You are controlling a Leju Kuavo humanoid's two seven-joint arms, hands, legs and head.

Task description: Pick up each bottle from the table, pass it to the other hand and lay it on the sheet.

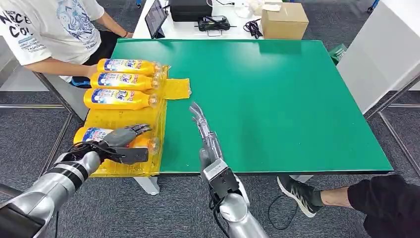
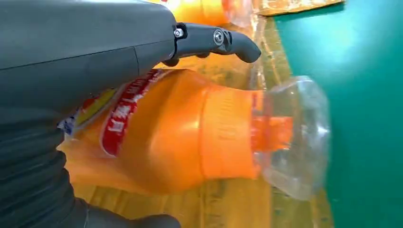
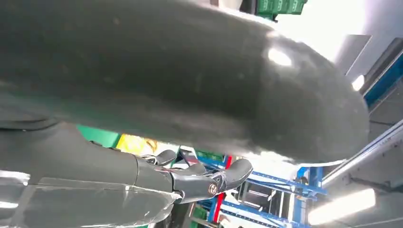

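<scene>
Nearest, the left hand [image 1: 123, 140] lies palm-down on the fourth bottle [image 1: 91, 134], fingers held out straight past its blue, red and white label, whose red band carries white characters too blurred to read; whether it grips or merely rests there, I cannot tell. Just right of it the right hand [image 1: 204, 128] hovers over the green table [image 1: 277, 99], fingers straight and together, holding nothing. Beyond the left hand three more bottles [image 1: 119, 82] lie side by side on the yellow sheet [image 1: 124, 116], clear caps pointing right, one label seemingly reading "Tile".
</scene>
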